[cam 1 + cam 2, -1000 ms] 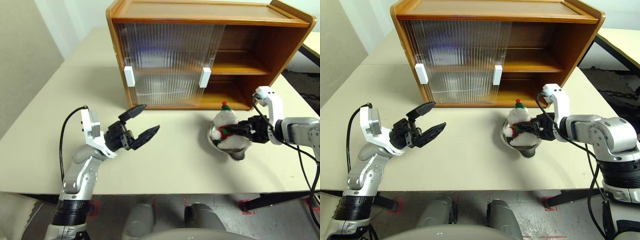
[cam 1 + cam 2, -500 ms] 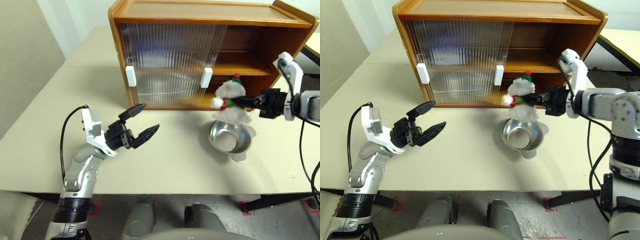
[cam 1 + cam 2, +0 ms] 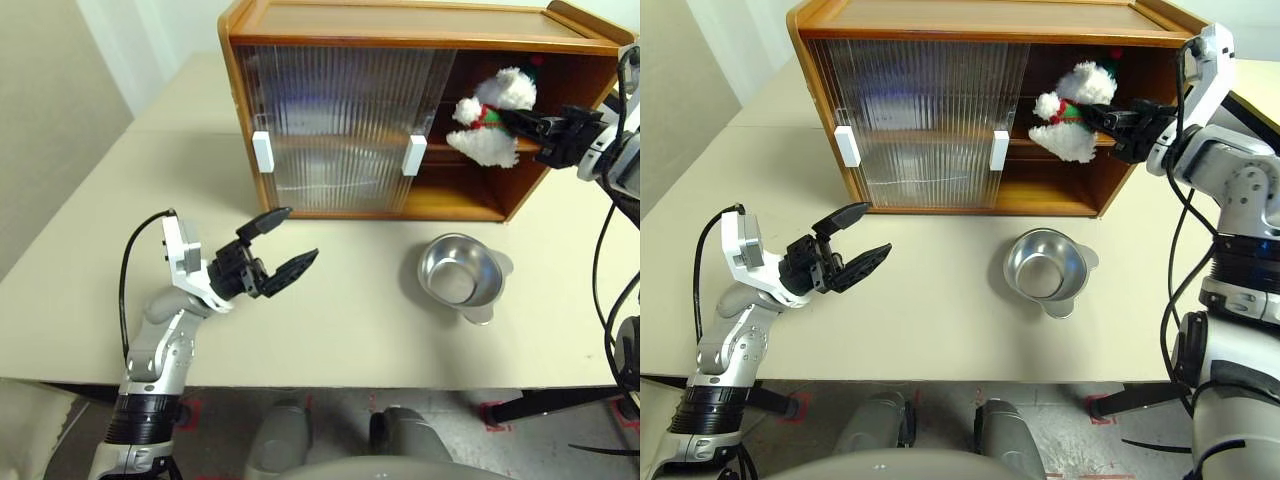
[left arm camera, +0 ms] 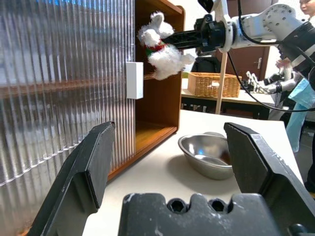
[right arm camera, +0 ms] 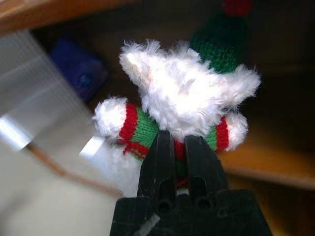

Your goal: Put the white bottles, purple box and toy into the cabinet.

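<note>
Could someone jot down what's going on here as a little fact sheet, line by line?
Setting: pale table with a wooden cabinet at its far side
Cabinet doors: ribbed sliding doors cover the left part; the right end is open
Right gripper: shut on the toy, a plush snowman, held at the cabinet's open end, level with the upper shelf
Left gripper: open, holding nothing, above the table
Also on the table: metal bowl, nothing in it

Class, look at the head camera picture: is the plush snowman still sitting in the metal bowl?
No, the metal bowl sits empty on the table while the right tool holds the plush snowman up at the cabinet's open side.
</note>
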`<state>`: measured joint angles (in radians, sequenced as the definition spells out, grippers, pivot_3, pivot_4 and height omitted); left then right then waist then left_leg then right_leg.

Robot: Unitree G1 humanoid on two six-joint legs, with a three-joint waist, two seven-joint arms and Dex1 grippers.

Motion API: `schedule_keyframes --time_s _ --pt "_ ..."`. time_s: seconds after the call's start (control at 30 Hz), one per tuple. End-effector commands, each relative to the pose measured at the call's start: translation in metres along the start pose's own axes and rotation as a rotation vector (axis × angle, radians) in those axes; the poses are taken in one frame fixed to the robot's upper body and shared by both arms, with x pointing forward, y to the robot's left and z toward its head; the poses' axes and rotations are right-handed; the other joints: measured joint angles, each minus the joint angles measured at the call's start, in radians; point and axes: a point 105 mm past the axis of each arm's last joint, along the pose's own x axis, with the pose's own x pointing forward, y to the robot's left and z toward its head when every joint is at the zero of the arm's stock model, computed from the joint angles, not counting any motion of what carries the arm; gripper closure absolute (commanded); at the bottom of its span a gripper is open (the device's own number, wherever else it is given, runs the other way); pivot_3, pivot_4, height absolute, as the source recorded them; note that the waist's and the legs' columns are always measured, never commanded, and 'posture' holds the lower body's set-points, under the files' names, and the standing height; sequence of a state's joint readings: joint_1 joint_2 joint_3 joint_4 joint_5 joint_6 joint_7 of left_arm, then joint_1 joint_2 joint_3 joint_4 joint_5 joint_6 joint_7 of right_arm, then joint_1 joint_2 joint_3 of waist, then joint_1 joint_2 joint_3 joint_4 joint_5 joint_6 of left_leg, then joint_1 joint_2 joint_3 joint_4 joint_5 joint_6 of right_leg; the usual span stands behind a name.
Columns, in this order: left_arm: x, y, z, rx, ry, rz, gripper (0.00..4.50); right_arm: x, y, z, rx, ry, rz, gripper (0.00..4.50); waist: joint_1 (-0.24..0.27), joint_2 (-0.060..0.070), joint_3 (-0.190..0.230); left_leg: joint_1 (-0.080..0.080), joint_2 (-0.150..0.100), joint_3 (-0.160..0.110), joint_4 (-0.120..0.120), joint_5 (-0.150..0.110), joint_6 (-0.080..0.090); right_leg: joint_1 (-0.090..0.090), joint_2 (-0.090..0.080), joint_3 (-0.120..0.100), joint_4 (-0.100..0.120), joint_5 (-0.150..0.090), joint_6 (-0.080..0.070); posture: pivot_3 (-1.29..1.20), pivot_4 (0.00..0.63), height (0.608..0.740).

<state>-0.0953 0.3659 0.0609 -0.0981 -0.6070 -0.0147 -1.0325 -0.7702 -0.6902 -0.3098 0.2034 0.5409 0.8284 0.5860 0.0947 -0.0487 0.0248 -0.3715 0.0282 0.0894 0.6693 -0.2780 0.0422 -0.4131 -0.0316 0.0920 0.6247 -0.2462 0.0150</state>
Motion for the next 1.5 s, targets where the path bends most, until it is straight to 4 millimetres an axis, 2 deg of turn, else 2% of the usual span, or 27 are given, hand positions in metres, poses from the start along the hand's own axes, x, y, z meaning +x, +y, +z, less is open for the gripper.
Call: schedule_keyframes --time_s 0.03,0.23,0.53,0.73,0.93,1.1,1.2,1.3,1.43,1.5 --pt "-0.002 0.001 -0.003 0.002 0.019 0.003 0.0 0.009 -0.013 0.008 -0.144 -0.08 -0.083 4.45 -0.001 0.0 0.0 0.0 0.0 0.0 0.0 0.0 0.0 0.0 0.0 0.0 0.0 0.0 0.0 0.19 0.0 0.74" --pt "-0.003 0.001 -0.003 0.01 0.018 0.018 0.0 0.024 -0.02 0.02 -0.181 -0.214 -0.133 4.45 -0.005 0.001 0.0 0.0 0.0 0.0 0.0 0.0 0.0 0.0 0.0 0.0 0.001 0.001 -0.001 0.2 0.0 0.74" --pt "-0.006 0.004 -0.001 0.029 0.014 0.044 0.0 0.04 -0.028 0.014 -0.222 -0.21 -0.179 4.45 -0.003 0.001 0.0 0.0 0.0 -0.001 -0.002 0.0 0.0 0.0 -0.002 -0.001 0.001 0.002 -0.002 0.22 0.0 0.74" --pt "-0.006 0.003 -0.001 0.02 0.014 0.046 0.0 0.039 -0.031 0.017 -0.276 -0.209 -0.191 2.29 0.003 0.003 -0.001 0.0 0.0 -0.001 -0.003 0.0 -0.001 -0.001 -0.002 -0.001 0.001 0.002 -0.002 0.22 0.0 0.74" --pt "-0.006 0.002 -0.001 0.015 0.015 0.044 0.0 0.028 -0.035 0.027 -0.316 -0.21 -0.19 0.11 0.004 0.004 -0.002 0.0 0.0 -0.001 -0.003 0.0 -0.001 -0.001 -0.002 -0.001 0.001 0.002 -0.002 0.21 0.0 0.74" --pt "-0.005 0.001 -0.002 0.009 0.019 0.037 0.0 0.018 -0.038 0.028 -0.351 -0.181 -0.181 0.05 0.003 0.005 -0.002 0.0 0.0 -0.001 -0.003 0.0 -0.001 -0.001 -0.002 -0.001 0.001 0.002 -0.002 0.2 0.0 0.74" --pt "-0.005 0.001 -0.003 0.008 0.02 0.035 0.0 0.013 -0.033 0.026 -0.324 -0.147 -0.123 0.05 0.003 0.005 -0.002 0.0 0.0 -0.001 -0.003 0.0 -0.001 -0.001 -0.002 -0.001 0.001 0.002 -0.002 0.2 0.0 0.74" --pt "-0.005 0.001 -0.002 0.009 0.02 0.034 0.0 0.002 -0.022 0.012 -0.197 -0.046 0.006 0.05 0.004 0.005 -0.002 0.0 0.0 -0.001 -0.003 0.0 -0.001 -0.001 -0.002 -0.001 0.001 0.002 -0.002 0.21 0.0 0.74" --pt "-0.006 0.001 -0.003 0.008 0.024 0.033 0.0 -0.034 0.01 -0.016 -0.002 0.161 0.274 0.05 0.012 0.005 -0.002 -0.001 0.001 -0.003 -0.003 0.0 -0.001 -0.001 -0.003 -0.003 0.0 0.002 -0.002 0.2 0.0 0.74" --pt "-0.006 0.0 -0.003 0.005 0.024 0.031 0.0 -0.048 0.01 -0.028 0.062 0.233 0.292 0.05 0.016 0.005 -0.002 -0.002 0.001 -0.004 -0.002 0.0 -0.001 -0.001 -0.004 -0.003 0.0 0.002 -0.002 0.2 0.0 0.74"
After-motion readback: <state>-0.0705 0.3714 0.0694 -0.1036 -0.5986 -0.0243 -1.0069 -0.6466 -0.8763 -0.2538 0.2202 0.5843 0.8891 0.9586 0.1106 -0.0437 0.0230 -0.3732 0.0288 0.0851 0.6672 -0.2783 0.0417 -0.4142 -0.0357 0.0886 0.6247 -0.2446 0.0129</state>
